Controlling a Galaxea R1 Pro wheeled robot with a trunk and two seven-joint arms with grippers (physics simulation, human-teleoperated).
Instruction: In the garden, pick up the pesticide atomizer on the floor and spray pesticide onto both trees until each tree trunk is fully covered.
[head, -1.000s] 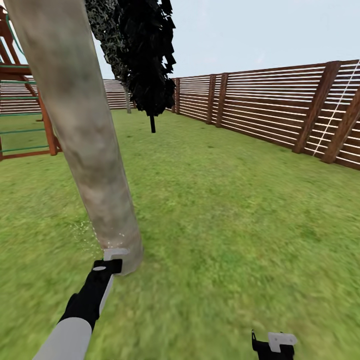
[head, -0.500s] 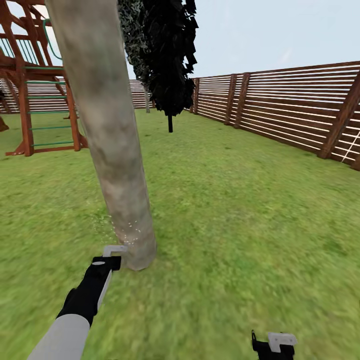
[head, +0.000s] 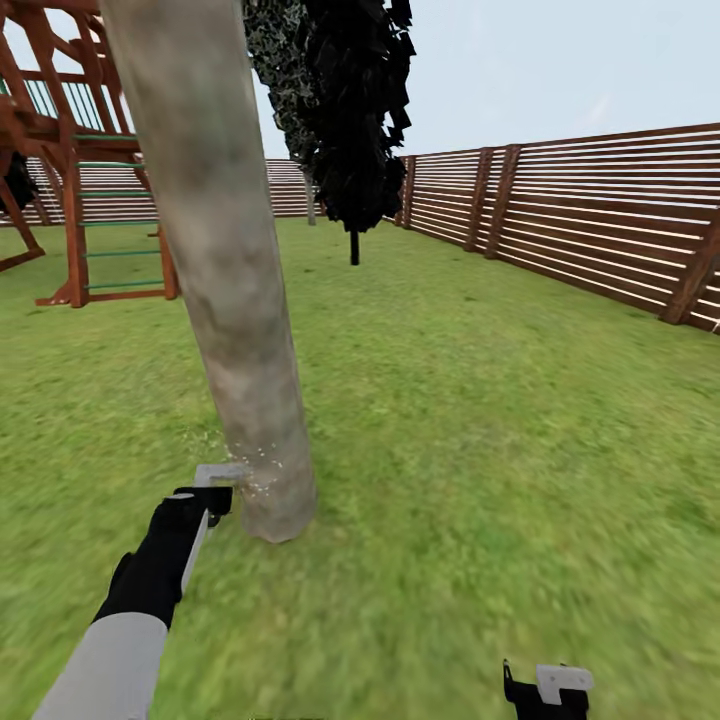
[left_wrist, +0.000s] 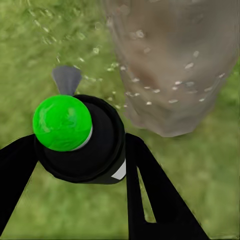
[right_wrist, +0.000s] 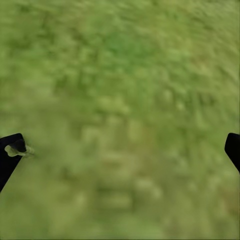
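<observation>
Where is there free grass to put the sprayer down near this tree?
Open lawn lies between the tree trunk and the fence, also ahead of the right gripper. It is crowded at the trunk's foot, where the left gripper holds the sprayer.

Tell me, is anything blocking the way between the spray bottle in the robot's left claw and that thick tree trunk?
Nothing visible does. The left claw holds the atomizer beside the trunk's base, with spray droplets crossing open air to the bark.

A mottled grey-tan tree trunk flecked with pale droplets is seen on green lawn. A green cap tops the black atomizer. Brown slats stripe the fence.
</observation>
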